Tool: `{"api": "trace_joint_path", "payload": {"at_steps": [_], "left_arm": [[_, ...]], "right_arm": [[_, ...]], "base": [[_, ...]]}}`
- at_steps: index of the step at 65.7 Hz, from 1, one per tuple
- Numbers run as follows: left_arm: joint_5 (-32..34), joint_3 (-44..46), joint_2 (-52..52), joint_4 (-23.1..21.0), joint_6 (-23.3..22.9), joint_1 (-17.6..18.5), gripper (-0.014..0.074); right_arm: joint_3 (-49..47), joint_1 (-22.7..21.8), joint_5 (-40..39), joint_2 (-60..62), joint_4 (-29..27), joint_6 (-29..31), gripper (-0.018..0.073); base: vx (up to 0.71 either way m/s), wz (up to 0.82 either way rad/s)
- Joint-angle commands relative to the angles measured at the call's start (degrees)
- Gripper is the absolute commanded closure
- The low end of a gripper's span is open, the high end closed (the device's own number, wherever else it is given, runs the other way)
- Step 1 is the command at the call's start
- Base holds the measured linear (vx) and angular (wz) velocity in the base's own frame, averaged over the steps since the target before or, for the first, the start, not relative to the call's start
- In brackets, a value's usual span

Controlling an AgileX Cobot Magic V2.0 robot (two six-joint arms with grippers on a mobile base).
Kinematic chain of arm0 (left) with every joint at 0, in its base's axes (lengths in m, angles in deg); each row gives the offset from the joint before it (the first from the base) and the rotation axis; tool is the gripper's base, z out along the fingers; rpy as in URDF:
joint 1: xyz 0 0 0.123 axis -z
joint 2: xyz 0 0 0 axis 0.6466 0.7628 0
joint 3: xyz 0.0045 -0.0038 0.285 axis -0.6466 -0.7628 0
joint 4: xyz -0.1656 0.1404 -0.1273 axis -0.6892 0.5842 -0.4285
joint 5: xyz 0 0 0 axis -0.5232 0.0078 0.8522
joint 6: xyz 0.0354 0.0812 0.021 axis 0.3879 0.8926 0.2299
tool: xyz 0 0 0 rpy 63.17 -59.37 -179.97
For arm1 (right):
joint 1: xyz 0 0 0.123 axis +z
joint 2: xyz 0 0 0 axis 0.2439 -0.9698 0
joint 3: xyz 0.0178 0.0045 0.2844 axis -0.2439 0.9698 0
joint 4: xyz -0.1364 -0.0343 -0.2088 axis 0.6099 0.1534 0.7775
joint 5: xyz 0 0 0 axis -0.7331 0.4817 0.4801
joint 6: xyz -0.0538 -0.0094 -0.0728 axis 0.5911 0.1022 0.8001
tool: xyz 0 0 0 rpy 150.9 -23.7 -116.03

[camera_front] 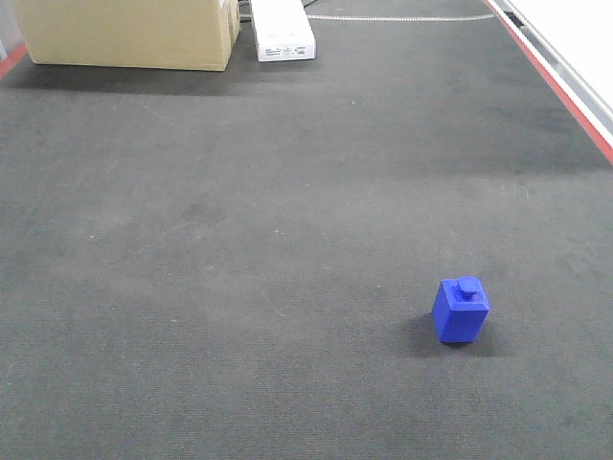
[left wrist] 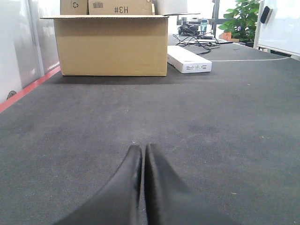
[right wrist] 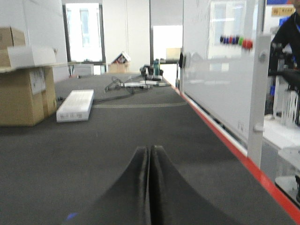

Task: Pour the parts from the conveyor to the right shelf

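Observation:
A small bright-blue block (camera_front: 461,309) with one round stud on top stands upright on the dark grey conveyor belt (camera_front: 239,240), at the front right of the front view. No gripper shows in that view. In the left wrist view my left gripper (left wrist: 142,148) is shut and empty, well above the belt (left wrist: 211,122). In the right wrist view my right gripper (right wrist: 149,149) is shut and empty over the belt (right wrist: 93,140); a blue speck (right wrist: 71,216), the edge of the block, shows at the lower left. The right shelf is out of view.
A cardboard box (camera_front: 129,34) and a white flat box (camera_front: 283,34) sit at the belt's far end. Red strips edge the belt (camera_front: 565,96). A whiteboard panel (right wrist: 220,65) stands along the right edge. Cables and a plant lie beyond.

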Motion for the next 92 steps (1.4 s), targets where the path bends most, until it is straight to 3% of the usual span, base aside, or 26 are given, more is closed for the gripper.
{"api": "trace_joint_path", "payload": {"at_steps": [1,13,23,62,73,81,92], "left_arm": [[4.12,1.11,-0.75,-0.35,-0.44,0.31,0.0603],[4.12,1.11,-0.75,-0.35,-0.44,0.31,0.0603],[4.12,1.11,-0.75,-0.35,-0.44,0.31,0.0603],[4.12,1.11,-0.75,-0.35,-0.44,0.31,0.0603],[4.12,1.11,-0.75,-0.35,-0.44,0.31,0.0603],[4.12,1.11,-0.75,-0.35,-0.44,0.31,0.0603],[4.12,1.11,-0.75,-0.35,-0.44,0.31,0.0603]], "right_arm": [[-7.5,-0.39,0.67,-3.94,-0.17,-0.01,0.0568],[-15.37,-0.39,13.98,-13.45,-0.49,-0.01,0.0568],[-15.76,-0.39,19.46,-18.57,-1.99,-0.01,0.0568],[-15.22,-0.39,19.06,-22.21,-0.6,0.05,0.0545],[-15.22,-0.34,19.0,-23.35,-1.99,0.17,0.0443],[-15.92,-0.06,18.89,-25.88,-2.9,0.22,0.0319],[-19.72,4.46,20.06,-31.63,-3.01,3.17,0.0162]], "base": [[0.0,0.0],[0.0,0.0],[0.0,0.0],[0.0,0.0],[0.0,0.0],[0.0,0.0],[0.0,0.0]]}}
